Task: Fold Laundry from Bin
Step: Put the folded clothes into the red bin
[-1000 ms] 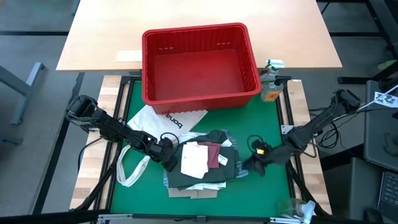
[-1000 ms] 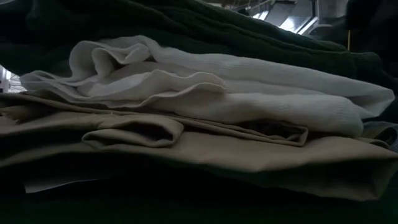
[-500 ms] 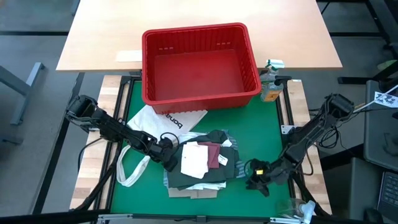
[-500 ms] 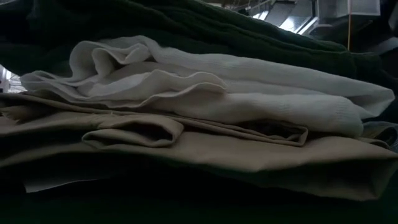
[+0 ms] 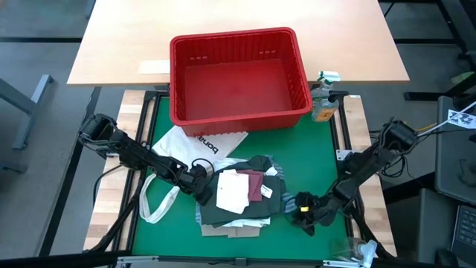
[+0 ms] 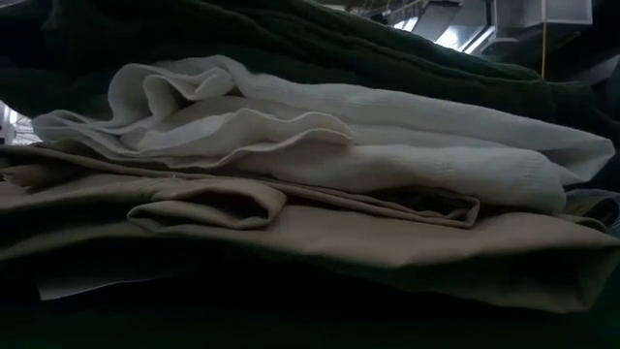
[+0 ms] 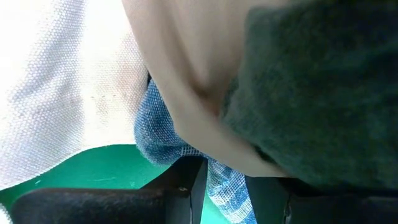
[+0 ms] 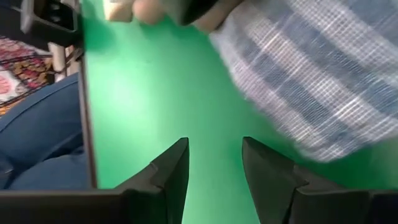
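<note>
- Your left claw (image 5: 199, 181) is pushed into the near-left edge of the laundry (image 5: 242, 195). Its wrist view shows blue-striped cloth (image 7: 163, 134) and tan shirt (image 7: 186, 93) right at its fingers (image 7: 180, 186), but you cannot tell whether they are clamped on fabric or only pressed against it. It looks placed there to pin the stack while the other arm works.
- Your right claw (image 5: 300, 211) sits low on the green worktop (image 5: 312, 152), just beside the stack's right edge. Its fingers (image 8: 171, 171) stand apart with bare worktop between them and nothing held.
- Just ahead of that claw lies the striped cloth (image 8: 311, 81), its hem flat on the mat, probably the edge you want to take next.
- The stack is layered: tan at the bottom, a white shirt (image 6: 387, 145) above it, a dark top (image 5: 249, 208) over that, with small white (image 5: 232, 191) and maroon (image 5: 255, 184) pieces on top.
- The bin (image 5: 239, 74) stands well beyond both claws and looks empty, so unloading seems finished.
- A white tote (image 5: 195, 145) lies beyond your left claw, partly under the stack.
</note>
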Robot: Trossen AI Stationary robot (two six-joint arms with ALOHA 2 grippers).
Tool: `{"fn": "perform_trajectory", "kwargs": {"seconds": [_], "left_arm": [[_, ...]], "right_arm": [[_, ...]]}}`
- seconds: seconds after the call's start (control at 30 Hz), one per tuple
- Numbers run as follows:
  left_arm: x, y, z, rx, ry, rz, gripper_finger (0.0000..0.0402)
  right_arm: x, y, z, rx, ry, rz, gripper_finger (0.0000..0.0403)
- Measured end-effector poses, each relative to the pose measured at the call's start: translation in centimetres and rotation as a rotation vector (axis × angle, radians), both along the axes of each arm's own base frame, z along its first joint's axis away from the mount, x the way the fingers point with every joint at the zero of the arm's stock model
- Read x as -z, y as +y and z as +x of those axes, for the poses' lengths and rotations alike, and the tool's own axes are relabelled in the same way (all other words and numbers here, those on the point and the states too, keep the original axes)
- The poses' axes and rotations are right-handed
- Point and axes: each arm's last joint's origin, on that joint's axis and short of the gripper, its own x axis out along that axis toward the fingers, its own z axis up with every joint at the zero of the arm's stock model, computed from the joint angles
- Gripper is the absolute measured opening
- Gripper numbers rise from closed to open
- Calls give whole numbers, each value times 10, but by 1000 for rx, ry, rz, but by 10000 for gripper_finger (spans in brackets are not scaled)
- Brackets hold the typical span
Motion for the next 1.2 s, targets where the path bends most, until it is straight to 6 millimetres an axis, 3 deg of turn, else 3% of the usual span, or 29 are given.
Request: {"fn": "perform_trajectory", "kwargs": {"seconds": [0.4,0.57,0.83,1.2], "left_arm": [[0,0,0,0,0,0,97],[0,0,0,-1,-1,2,97],[0,0,0,-2,1,3,97],[0,0,0,-5,1,1,97]], "right_arm": [[9,-18,16,265,-130,-195,150],[6,-30,30,349,-151,-166,150],[-6,-28,43,306,-276,-103,149],[-6,-26,42,263,-272,-89,149]]}}
